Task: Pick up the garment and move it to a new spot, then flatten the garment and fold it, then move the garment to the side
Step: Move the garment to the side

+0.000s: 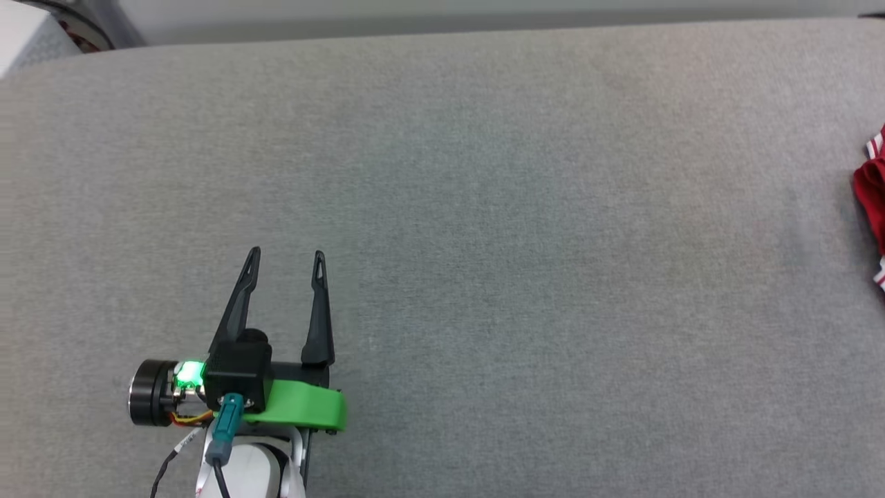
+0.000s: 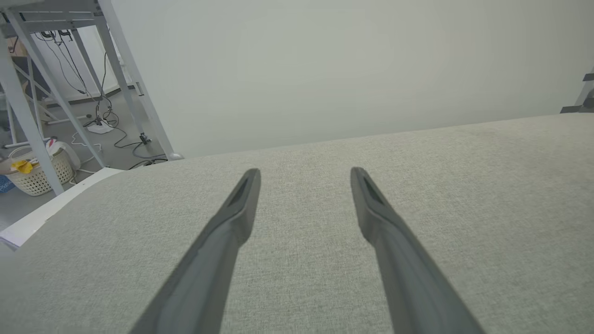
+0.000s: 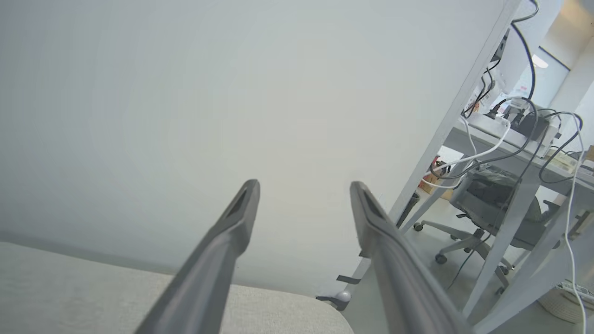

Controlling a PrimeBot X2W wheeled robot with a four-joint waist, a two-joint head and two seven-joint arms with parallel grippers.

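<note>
left end effector (image 1: 286,253) and right end effector (image 3: 304,185) stood open, empty, seemingly because the garment (image 1: 872,187) lay aside at the frame's right edge.

The worktop (image 1: 525,207) is matt grey woven cloth, finely rough; at the right edge, the garment (image 1: 872,197) shows soft red fabric; the left gripper (image 1: 287,253) looks matt dark plastic.

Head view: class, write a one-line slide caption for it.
Open left gripper over the grey padded surface; the red garment lies at the far right edge.
</note>
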